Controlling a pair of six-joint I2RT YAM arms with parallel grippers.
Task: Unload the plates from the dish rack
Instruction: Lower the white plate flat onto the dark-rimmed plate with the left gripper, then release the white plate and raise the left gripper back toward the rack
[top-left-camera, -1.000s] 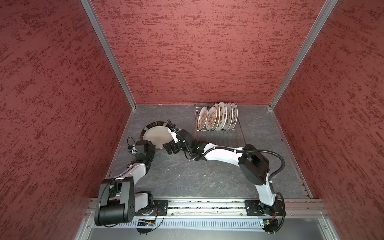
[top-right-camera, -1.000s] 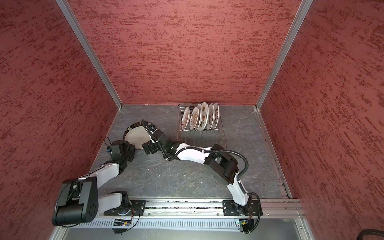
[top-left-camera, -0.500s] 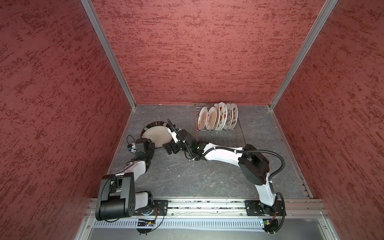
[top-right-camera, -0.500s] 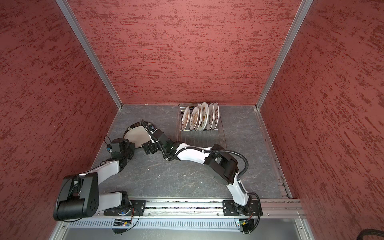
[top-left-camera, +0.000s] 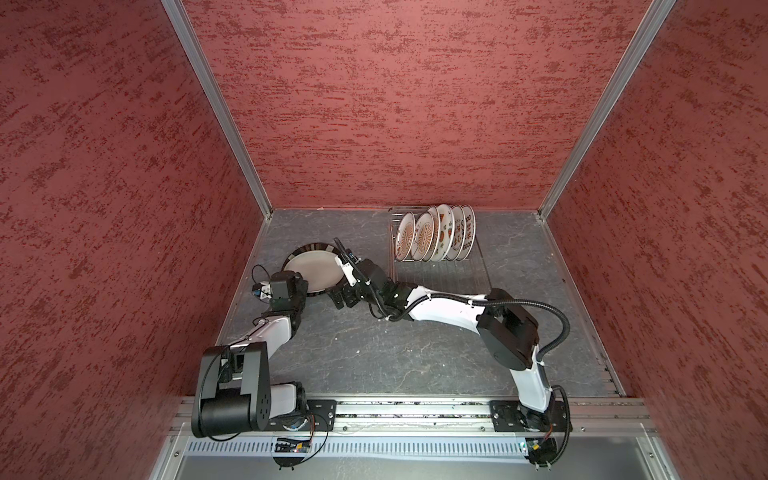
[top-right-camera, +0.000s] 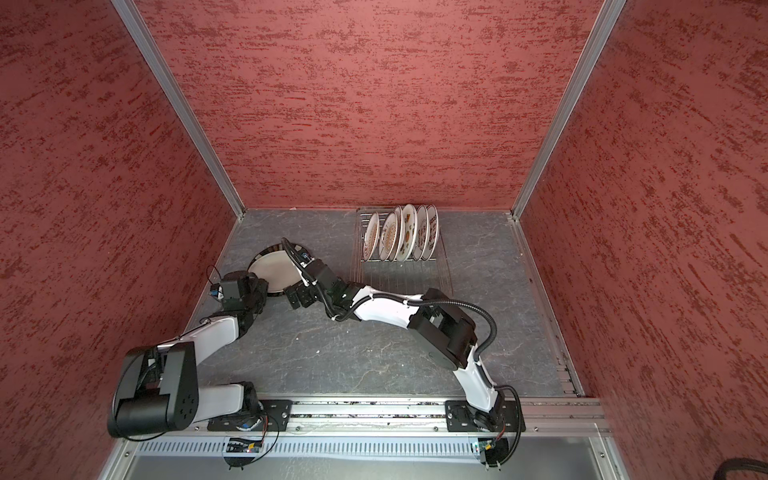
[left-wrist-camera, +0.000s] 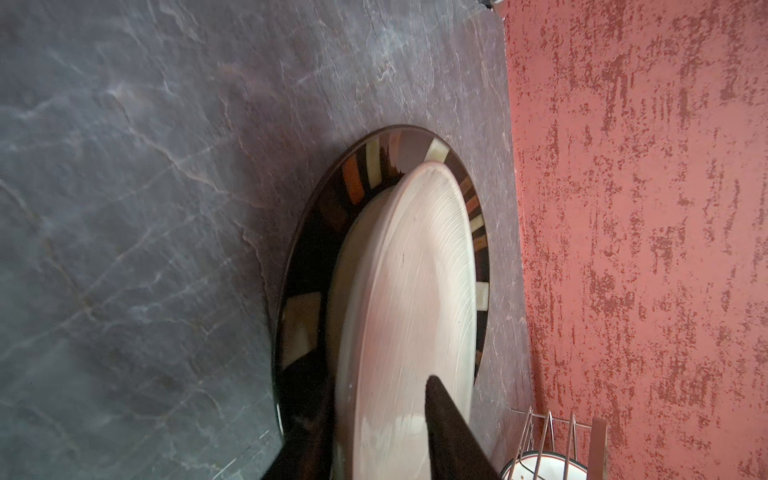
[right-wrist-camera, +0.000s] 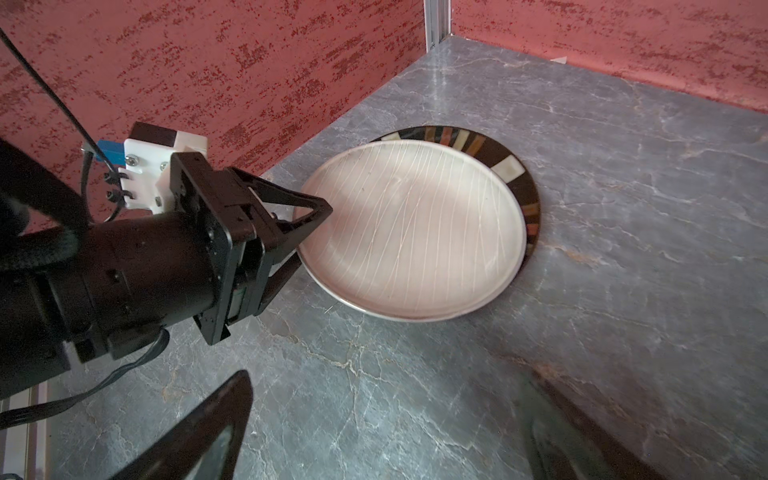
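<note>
A plain cream plate (top-left-camera: 316, 272) (top-right-camera: 276, 270) (left-wrist-camera: 415, 270) (right-wrist-camera: 411, 232) lies on a dark-rimmed plate (top-left-camera: 313, 248) (right-wrist-camera: 511, 170) at the left of the table. My left gripper (top-left-camera: 305, 286) (top-right-camera: 264, 286) (left-wrist-camera: 372, 374) (right-wrist-camera: 311, 232) is open, one finger above and one below the cream plate's rim. My right gripper (top-left-camera: 340, 274) (top-right-camera: 293, 272) (right-wrist-camera: 390, 415) hovers wide open beside the stack with nothing in it. Several printed plates (top-left-camera: 434, 239) (top-right-camera: 401, 239) stand upright in the wire dish rack (top-left-camera: 440, 272) (top-right-camera: 403, 274) at the back.
Red walls close the table on three sides, and the left wall runs close behind my left wrist. In the left wrist view, rack wires (left-wrist-camera: 540, 432) and a plate's edge (left-wrist-camera: 544, 469) show at a corner. Grey table surface (top-left-camera: 374, 353) stretches in front.
My left gripper's jaws have parted from the cream plate's rim. The plate stays lying on the dark-rimmed one. The right arm has not moved.
</note>
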